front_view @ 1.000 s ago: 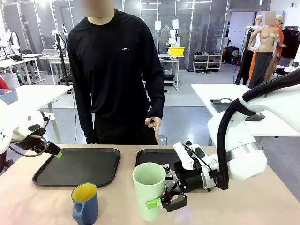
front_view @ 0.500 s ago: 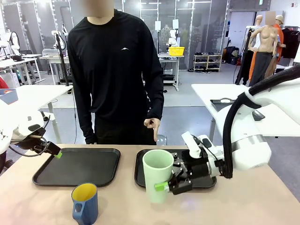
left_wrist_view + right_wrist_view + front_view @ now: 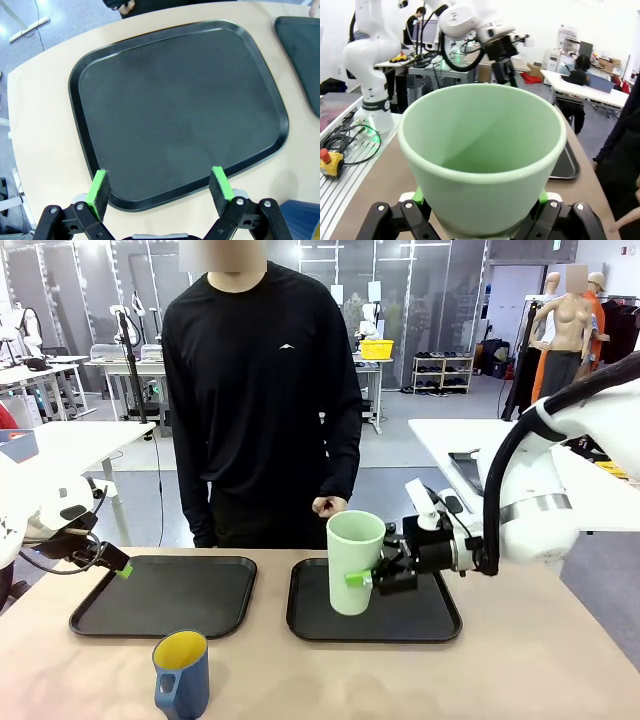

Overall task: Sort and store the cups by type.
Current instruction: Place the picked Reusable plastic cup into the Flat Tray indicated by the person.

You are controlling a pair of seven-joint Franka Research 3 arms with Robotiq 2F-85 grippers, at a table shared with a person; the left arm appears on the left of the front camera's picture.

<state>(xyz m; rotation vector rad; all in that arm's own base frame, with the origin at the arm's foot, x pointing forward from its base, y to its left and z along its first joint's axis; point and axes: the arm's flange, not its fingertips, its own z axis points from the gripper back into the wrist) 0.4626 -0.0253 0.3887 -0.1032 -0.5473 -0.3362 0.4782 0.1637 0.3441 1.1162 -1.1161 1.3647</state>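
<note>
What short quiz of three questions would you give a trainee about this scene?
1. True or false: the right gripper is shut on the mint-green tumbler.
2. Where does the blue mug stand? A: on the table, in front of the left tray. B: on the left tray. C: on the right tray.
3. Fill in: the left gripper, aimed at the left tray, is ____.
Key: 1 true; 2 A; 3 open.

the tumbler (image 3: 355, 550) is plain pale mint green. the mug (image 3: 182, 682) is dark blue outside, yellow inside. the left tray (image 3: 165, 595) and right tray (image 3: 420, 615) are plain black; the bench (image 3: 540, 660) is light tan. the left pincer (image 3: 160, 182) and right pincer (image 3: 352, 577) are black with bright green pads (image 3: 99, 186).
</note>
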